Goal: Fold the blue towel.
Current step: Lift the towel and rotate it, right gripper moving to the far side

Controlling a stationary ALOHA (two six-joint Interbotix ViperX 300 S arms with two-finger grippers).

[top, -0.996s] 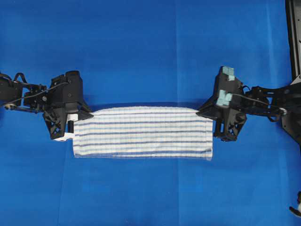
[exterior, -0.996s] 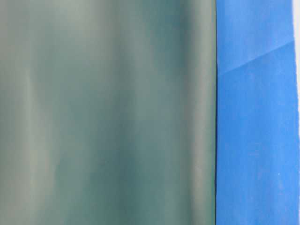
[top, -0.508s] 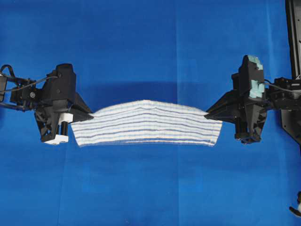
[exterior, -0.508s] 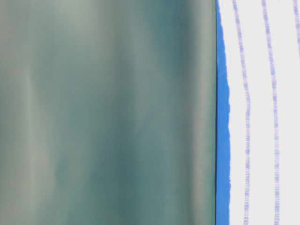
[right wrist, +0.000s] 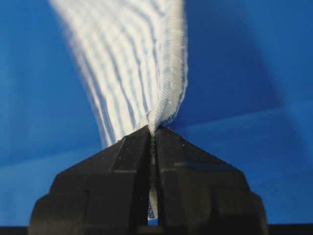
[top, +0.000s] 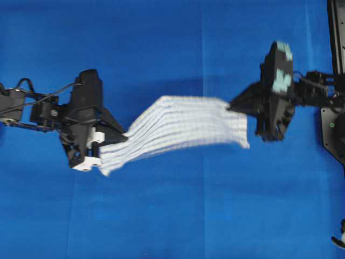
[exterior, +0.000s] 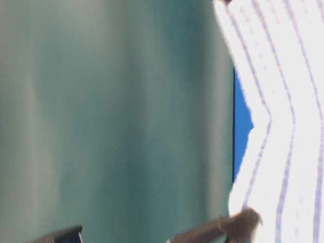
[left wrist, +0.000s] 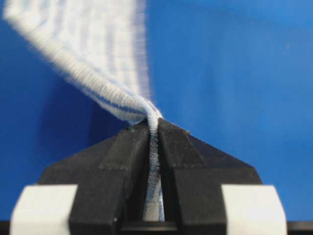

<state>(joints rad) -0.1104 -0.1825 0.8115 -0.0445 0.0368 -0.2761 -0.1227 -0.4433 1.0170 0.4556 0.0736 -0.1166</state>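
Observation:
The blue towel (top: pixel 178 127), white with thin dark-blue stripes, hangs in the air between my two grippers, twisted and sagging above the table. My left gripper (top: pixel 121 137) is shut on its left end; in the left wrist view the cloth edge (left wrist: pixel 152 147) is pinched between the black jaws of the left gripper (left wrist: pixel 153 128). My right gripper (top: pixel 233 106) is shut on the right end, higher in the overhead view; the right wrist view shows the towel (right wrist: pixel 132 73) rising from the closed jaws of the right gripper (right wrist: pixel 153 131). The table-level view shows the towel (exterior: pixel 288 126) close up.
A plain solid-blue covering (top: pixel 161 43) lies over the whole table. A black frame (top: pixel 337 43) stands along the right edge. A blurred grey-green surface (exterior: pixel 111 116) blocks most of the table-level view, with dark arm parts (exterior: pixel 223 230) at its bottom.
Both grippers have lifted the towel off the table. The right end has swung toward the far side and the left end toward the near side, twisting the cloth diagonally. Both stay shut.

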